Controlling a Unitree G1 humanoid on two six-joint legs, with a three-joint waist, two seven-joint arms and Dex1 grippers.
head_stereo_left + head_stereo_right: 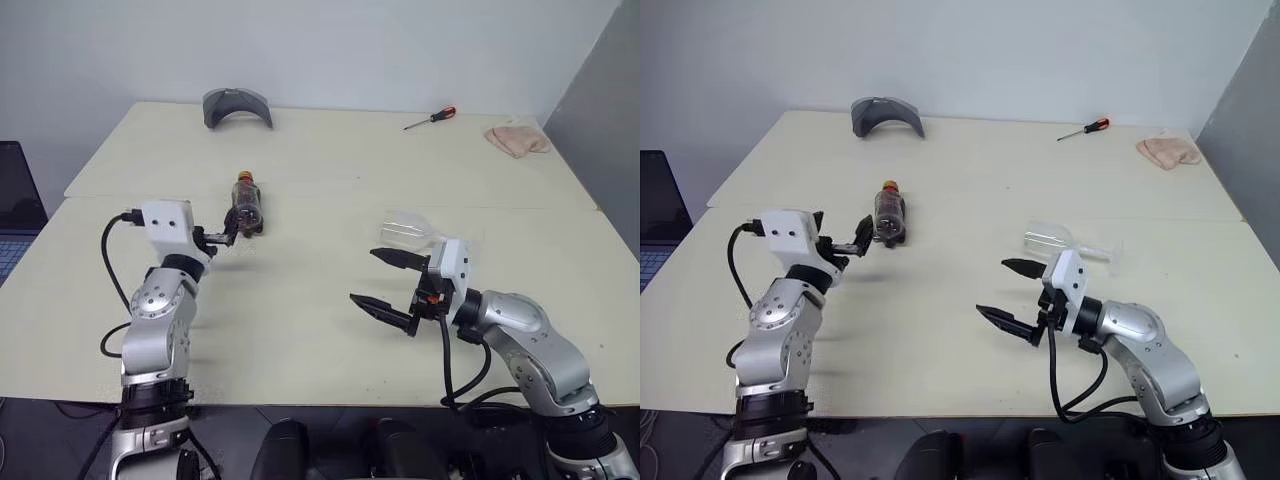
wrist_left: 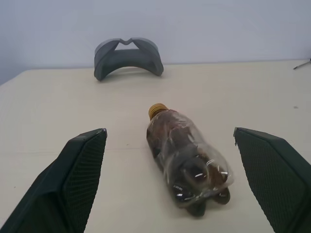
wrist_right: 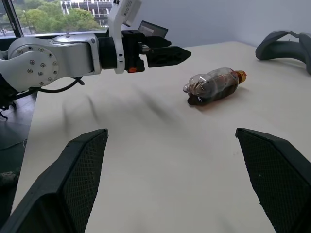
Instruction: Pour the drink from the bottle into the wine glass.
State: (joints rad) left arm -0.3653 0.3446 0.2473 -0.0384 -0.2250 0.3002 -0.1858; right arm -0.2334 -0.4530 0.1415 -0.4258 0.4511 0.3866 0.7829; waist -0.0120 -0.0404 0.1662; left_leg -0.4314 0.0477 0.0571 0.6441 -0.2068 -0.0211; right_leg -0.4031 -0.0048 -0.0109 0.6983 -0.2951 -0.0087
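The bottle (image 1: pixel 247 207) lies on its side on the worktop (image 1: pixel 320 300), cap pointing away from the robot, the drink (image 2: pixel 167 138) inside. The wine glass (image 1: pixel 412 232) also lies on its side, just behind the right hand (image 1: pixel 388 285). The left hand (image 1: pixel 225 236) hovers just short of the bottle's base. Both hands are released, grasping nothing. No pouring has begun: righting, grasping, uncapping and pouring remain.

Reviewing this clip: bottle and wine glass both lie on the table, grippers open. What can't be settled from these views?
- Wine glass: clear against the pale table and partly behind the right gripper in the head views; whether it holds anything is unreadable.
- Bottle: whether its cap is sealed is too small to tell.
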